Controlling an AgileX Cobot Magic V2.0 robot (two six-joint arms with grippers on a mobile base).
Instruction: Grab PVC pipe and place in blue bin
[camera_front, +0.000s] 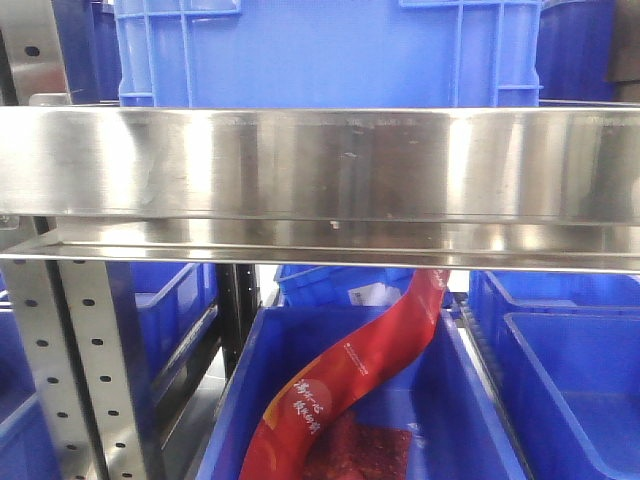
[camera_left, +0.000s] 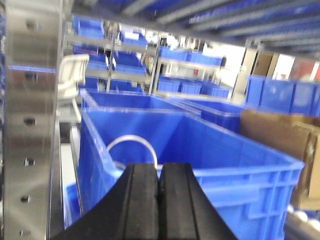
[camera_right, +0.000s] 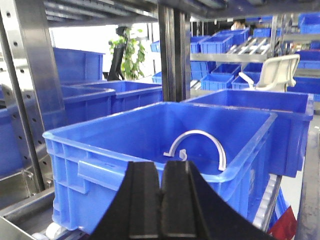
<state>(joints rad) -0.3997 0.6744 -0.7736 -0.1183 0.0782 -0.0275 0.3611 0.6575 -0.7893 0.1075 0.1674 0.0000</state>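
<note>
Both claws closed and empty; curved PVC pipe lies inside a blue bin

In the right wrist view the right claw (camera_right: 161, 200) has its black, smooth jaws pressed together on nothing, near the bin (camera_right: 125, 150), a rigid moulded plastic crate with ribbed walls and a rolled rim. The PVC pipe (camera_right: 197, 142), a pale glossy half-hoop, rests on the bin floor by the right wall. The left claw (camera_left: 159, 205) is likewise closed and empty, the same arc visible beyond it. Judged step: either approach for the grab or placement already made; I cannot tell which. A grab would call for opening the jaws and reaching over the rim. Brushed steel shelving (camera_front: 320, 165) fills the front view
</note>
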